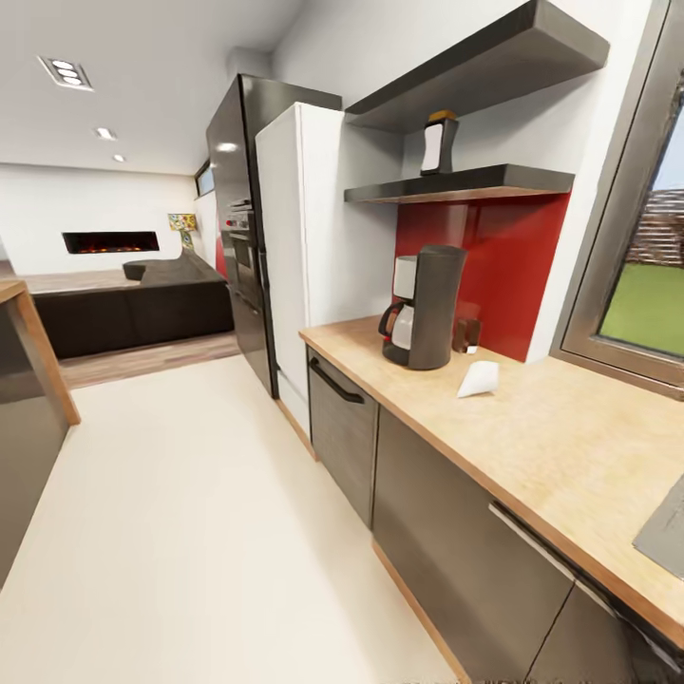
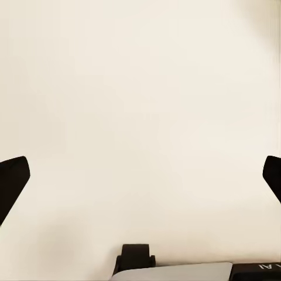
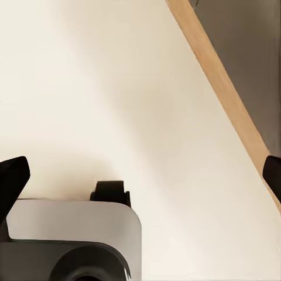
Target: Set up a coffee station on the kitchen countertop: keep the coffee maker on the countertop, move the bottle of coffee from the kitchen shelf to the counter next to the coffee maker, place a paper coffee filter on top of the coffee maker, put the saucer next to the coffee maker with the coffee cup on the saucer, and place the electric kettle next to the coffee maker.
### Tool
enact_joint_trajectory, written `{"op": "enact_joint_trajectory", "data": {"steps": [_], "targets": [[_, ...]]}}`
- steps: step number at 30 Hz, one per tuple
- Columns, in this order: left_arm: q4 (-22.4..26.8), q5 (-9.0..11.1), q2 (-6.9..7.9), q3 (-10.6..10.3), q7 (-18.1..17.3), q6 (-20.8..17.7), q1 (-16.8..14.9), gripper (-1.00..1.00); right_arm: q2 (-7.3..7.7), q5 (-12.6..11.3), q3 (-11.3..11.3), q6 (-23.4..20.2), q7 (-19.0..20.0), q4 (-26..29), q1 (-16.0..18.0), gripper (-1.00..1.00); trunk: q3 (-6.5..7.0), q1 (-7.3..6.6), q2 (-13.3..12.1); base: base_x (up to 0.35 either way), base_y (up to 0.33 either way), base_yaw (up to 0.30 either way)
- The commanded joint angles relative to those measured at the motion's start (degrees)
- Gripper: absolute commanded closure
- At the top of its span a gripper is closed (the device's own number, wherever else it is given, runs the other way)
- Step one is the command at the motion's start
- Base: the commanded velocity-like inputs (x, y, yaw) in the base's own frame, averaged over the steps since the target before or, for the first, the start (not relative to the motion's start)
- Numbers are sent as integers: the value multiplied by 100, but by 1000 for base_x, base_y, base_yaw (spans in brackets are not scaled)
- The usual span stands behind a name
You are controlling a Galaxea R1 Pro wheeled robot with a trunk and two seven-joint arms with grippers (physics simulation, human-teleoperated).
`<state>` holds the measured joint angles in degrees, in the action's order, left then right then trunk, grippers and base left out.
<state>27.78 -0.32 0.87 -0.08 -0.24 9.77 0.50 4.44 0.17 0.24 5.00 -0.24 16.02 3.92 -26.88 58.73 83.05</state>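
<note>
Cream floor point(image 1: 190, 513) fills the lower left of the head view, with a dark sofa point(image 1: 133, 309) and a lit fireplace point(image 1: 110, 241) far back. A corner of the wooden island block point(image 1: 28, 342) sits at the left edge. Tall black oven column point(image 1: 237, 228) stands beside a white fridge point(image 1: 313, 237).

The desk point(image 1: 560, 446), a long light-wood slab over grey glossy cabinet fronts point(image 1: 456, 551), runs along the right side under a window point(image 1: 646, 275), red backsplash point(image 1: 503, 256) behind it.

Two dark wall shelves above: upper shelf point(image 1: 475, 71), lower shelf point(image 1: 465, 182). The bottle of coffee point(image 1: 439, 142) stands upright on the lower shelf, white label, mustard cap, directly above the coffee maker.

The coffee maker point(image 1: 426, 309) stands on the desk near its far end, in front of the backsplash, carafe handle facing the room. A small brownish item just behind it on the right, too blurred to identify.

The paper coffee filter point(image 1: 478, 378), small white cone, lies on the desk near the coffee maker, on the viewer's side, not touching it.

Left pincer point(image 2: 140, 175): dark fingertips point(image 2: 13, 178) at opposite picture edges, spread wide, released, nothing between them, plain cream floor below.

Right pincer point(image 3: 140, 175): fingertips point(image 3: 13, 178) likewise wide apart, released, holding nothing, over floor with a wood plinth strip point(image 3: 225, 93) and grey cabinet front beyond; grey robot base point(image 3: 70, 240) with a black caster in the same picture
</note>
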Motion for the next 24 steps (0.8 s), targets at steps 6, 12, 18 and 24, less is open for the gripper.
{"op": "enact_joint_trajectory", "data": {"steps": [6, 12, 18, 24], "targets": [[8, -3, 1, -1, -3, 8, 3, -100, -1, 8, 7, 26, -2, -4, 4, -100, -5, 0, 3, 73, 103, -74], [8, -3, 1, -1, -3, 8, 3, -100, 4, 4, 3, 21, 2, -9, 4, -100, -5, 0, 3, 177, 238, -13], [8, -3, 1, -1, -3, 8, 3, -100, 5, 1, 2, 19, -2, -8, 4, -100, -5, 0, 3, 108, 141, -2], [8, -4, 1, -1, -3, 8, 3, -100, 5, -21, -25, 4, -1, 2, 5, -100, -5, 0, 3, 14, 18, 0]]}}
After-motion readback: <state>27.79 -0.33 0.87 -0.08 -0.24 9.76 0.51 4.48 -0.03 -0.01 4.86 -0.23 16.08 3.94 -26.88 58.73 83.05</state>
